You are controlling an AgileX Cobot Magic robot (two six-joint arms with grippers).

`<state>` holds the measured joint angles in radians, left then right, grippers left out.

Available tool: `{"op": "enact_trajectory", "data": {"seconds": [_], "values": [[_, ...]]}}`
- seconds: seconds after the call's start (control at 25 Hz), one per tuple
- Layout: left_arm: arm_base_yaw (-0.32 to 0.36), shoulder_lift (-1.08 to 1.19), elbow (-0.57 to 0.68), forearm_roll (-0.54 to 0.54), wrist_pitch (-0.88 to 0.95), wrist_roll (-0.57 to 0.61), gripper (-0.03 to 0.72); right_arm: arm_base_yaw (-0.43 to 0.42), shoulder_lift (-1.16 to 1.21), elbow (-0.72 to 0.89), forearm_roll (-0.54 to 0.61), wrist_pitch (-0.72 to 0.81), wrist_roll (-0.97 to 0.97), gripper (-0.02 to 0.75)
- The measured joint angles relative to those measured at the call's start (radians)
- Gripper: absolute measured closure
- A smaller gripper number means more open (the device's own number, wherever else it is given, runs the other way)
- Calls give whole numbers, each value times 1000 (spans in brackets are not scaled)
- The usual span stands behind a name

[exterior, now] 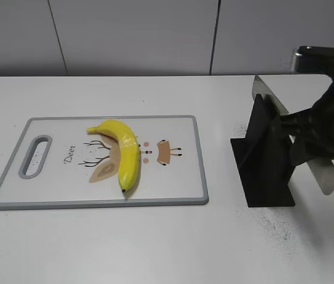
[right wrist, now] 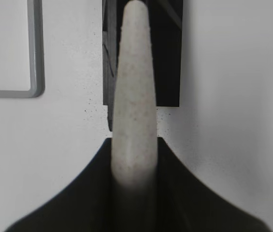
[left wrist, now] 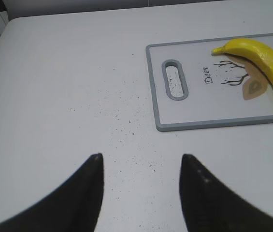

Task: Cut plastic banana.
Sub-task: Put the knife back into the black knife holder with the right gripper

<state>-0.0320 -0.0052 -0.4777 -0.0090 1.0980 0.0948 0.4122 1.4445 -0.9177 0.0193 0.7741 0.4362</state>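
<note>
The plastic banana (exterior: pixel 125 151) is glossy yellow and lies whole on the white, grey-rimmed cutting board (exterior: pixel 178 183). It also shows in the left wrist view (left wrist: pixel 266 60) at the far right. My right gripper (exterior: pixel 302 148) is shut on the pale grey handle (right wrist: pixel 134 96) of a knife. The knife's silver blade (exterior: pixel 268 94) sits in the black knife holder (exterior: pixel 264 165), to the right of the board. My left gripper (left wrist: pixel 141 159) is open and empty over bare table to the left of the board (left wrist: pixel 199 108). It does not show in the exterior view.
The board has a handle slot (exterior: pixel 35 157) at its left end and a deer drawing under the banana. One grey corner of the board (right wrist: pixel 35 72) shows in the right wrist view. The white table (exterior: pixel 155 248) carries fine dark specks. A grey wall runs behind.
</note>
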Motion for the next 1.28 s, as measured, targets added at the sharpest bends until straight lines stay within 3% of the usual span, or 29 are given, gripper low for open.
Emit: {"op": "enact_trajectory", "data": {"seconds": [0.28, 0.48, 0.6, 0.96, 1.28], "values": [[0, 0, 0, 0, 0, 0, 211, 0, 19, 3, -1, -46, 0, 556], [0, 0, 0, 0, 0, 0, 216, 0, 19, 3, -1, -60, 0, 267], [0, 0, 0, 0, 0, 0, 216, 0, 16, 3, -1, -68, 0, 172], [0, 0, 0, 0, 0, 0, 216, 0, -184, 3, -9, -99, -127, 152], [0, 0, 0, 0, 0, 0, 216, 0, -539, 75, 9, 75, -348, 152]]}}
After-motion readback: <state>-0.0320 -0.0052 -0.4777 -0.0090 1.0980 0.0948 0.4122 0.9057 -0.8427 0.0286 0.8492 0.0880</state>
